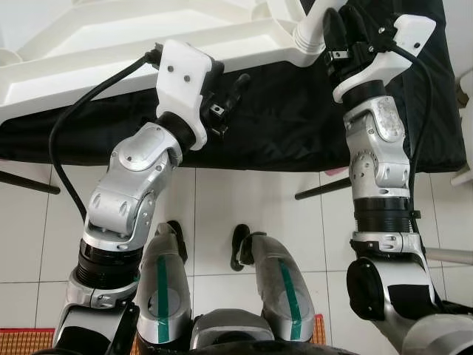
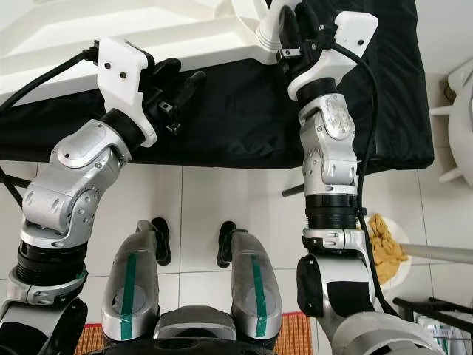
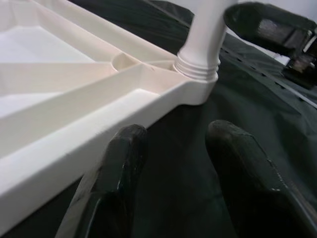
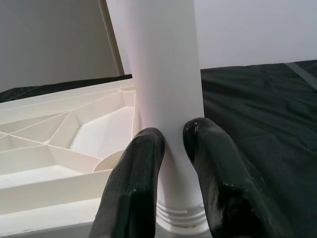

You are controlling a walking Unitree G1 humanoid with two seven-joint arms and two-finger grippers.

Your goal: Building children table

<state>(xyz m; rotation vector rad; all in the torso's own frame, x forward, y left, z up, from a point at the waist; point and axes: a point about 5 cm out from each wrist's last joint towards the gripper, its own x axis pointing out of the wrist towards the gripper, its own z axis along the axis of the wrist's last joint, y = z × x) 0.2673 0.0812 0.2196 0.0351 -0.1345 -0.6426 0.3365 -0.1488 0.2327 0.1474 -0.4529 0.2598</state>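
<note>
The robot's own legs (image 1: 273, 288) stand lowest in the head views, on white floor tiles (image 1: 222, 214); up at 11 o'clock the left gripper (image 1: 229, 100) hangs just beside the tabletop (image 1: 140, 52), fingers (image 3: 116, 168) apart and holding nothing, over the black cloth (image 1: 288, 118); at 1 o'clock the right gripper (image 1: 347, 33) is clamped on the white table leg (image 4: 163, 74), which stands upright in the corner socket of the upturned tabletop; a white basin with a yellow cloth sits on the floor at 4 o'clock.
</note>
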